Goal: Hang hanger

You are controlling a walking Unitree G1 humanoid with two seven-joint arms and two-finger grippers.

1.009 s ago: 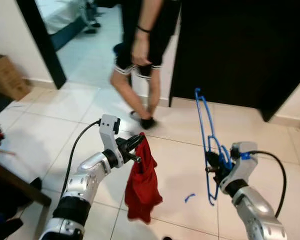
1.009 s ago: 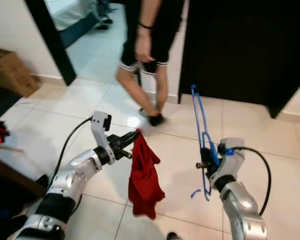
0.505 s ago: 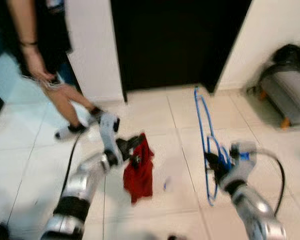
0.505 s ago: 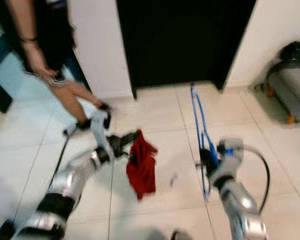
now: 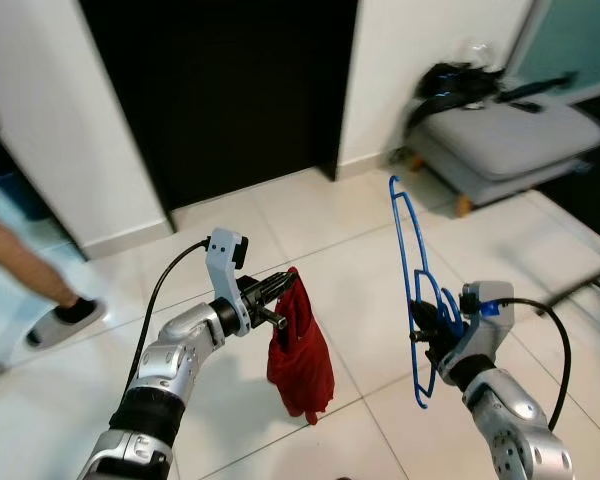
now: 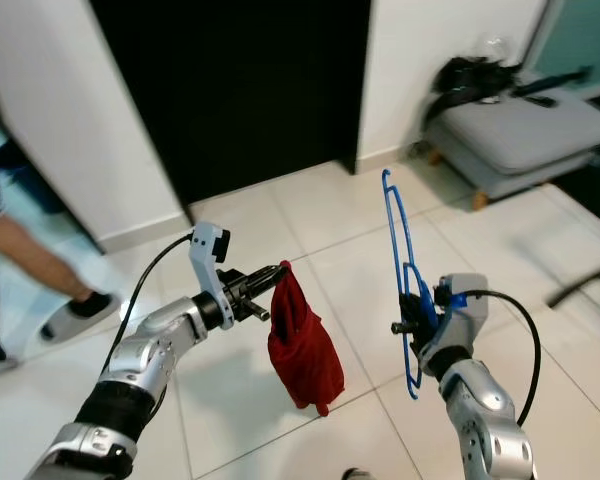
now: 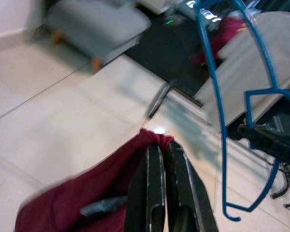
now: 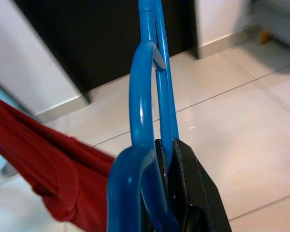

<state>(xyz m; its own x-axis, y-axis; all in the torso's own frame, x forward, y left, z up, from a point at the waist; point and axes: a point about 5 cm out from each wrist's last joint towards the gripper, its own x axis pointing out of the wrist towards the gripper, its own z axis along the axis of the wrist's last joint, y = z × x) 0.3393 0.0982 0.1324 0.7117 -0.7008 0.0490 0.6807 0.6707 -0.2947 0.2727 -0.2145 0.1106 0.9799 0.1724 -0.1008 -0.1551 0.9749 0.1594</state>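
We stand on a pale tiled floor (image 5: 310, 220), facing a dark doorway (image 5: 220, 80) set between white walls (image 5: 420, 50). To the right, a grey padded bench (image 5: 510, 140) carries dark items, and at the far left a person's leg (image 5: 30, 290) is stepping. Our left gripper (image 5: 280, 300) has its fingers pressed together on a hanging red cloth (image 5: 300, 350). Our right gripper (image 5: 428, 335) is clamped on the blue hanger (image 5: 405, 250), held upright above the floor beside the cloth.
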